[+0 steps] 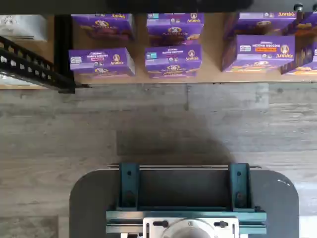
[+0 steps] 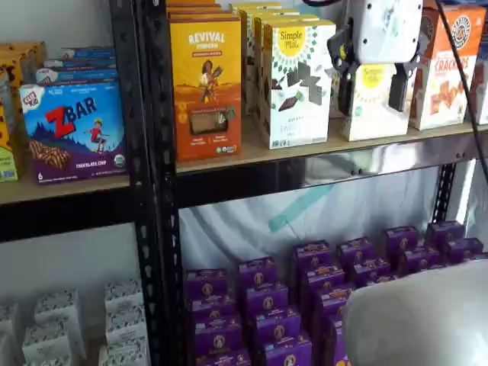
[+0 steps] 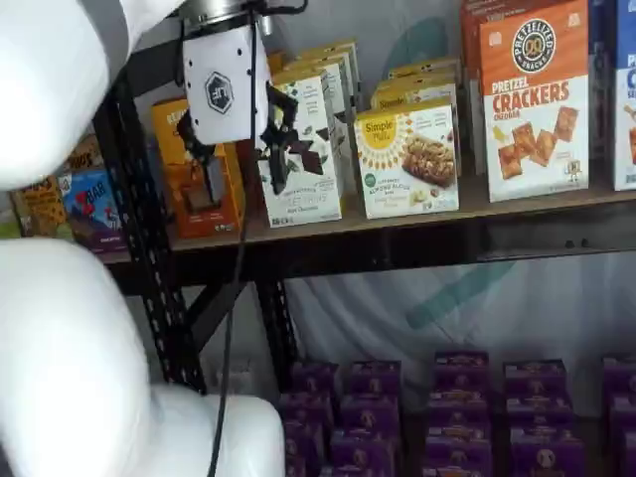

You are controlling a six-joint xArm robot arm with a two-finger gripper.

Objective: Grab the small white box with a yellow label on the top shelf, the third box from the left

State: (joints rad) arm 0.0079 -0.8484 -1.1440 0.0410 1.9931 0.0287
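Note:
The small white box with a yellow round logo stands on the top shelf, between a taller white carton and an orange-and-white crackers carton; it also shows in a shelf view. My gripper hangs in front of the shelf with its white body up and two black fingers down. A plain gap shows between the fingers, so it is open and empty. In one shelf view it overlaps the small white box; in a shelf view it hangs apart from the box, before the orange carton. The wrist view shows no fingers.
A tall white carton with dark chocolate shapes and an orange Revival box stand left of the small box, a pretzel crackers carton right. Black perforated upright. Purple boxes fill the low board. A blue ZBar box sits on the neighbouring shelf.

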